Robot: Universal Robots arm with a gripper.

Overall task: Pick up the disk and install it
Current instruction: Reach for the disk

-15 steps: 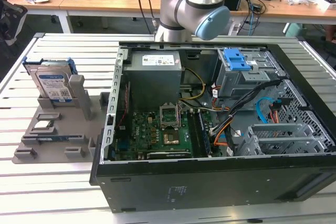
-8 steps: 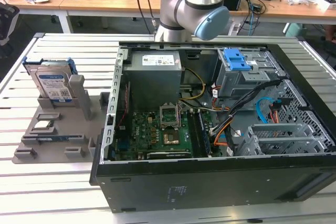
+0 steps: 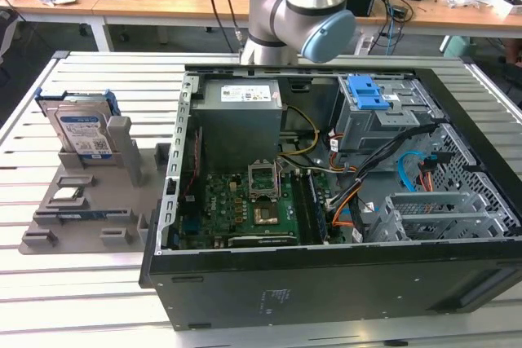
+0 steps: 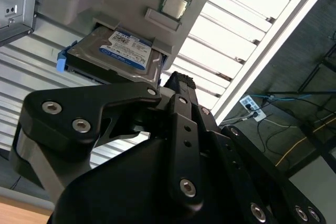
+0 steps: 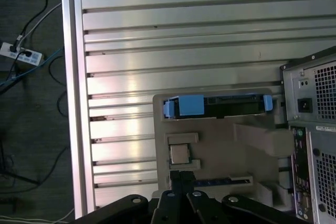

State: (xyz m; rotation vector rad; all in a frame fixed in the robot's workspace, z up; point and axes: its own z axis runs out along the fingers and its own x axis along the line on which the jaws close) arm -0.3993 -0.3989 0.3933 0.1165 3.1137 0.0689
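Observation:
The disk [image 3: 81, 132] is a silver hard drive with a white-and-blue label and a blue frame. It stands on edge in a slot at the back of a grey holder [image 3: 90, 201], at the exterior view's left. In the second wrist view the disk [image 4: 123, 51] shows its label. In the first wrist view the disk [image 5: 220, 106] is seen edge-on. My gripper [image 5: 181, 174] hangs high above the holder, well apart from the disk, its black fingers together and holding nothing. It also appears as the gripper [image 4: 176, 77] in the second wrist view.
An open computer case [image 3: 326, 283] lies on the slatted metal table [image 3: 98, 299], with a blue-lidded drive bay [image 3: 371, 95] at its back right. A small square chip [image 3: 65, 196] sits in the holder. My arm [image 3: 298, 6] rises behind the case. Cluttered desks stand beyond.

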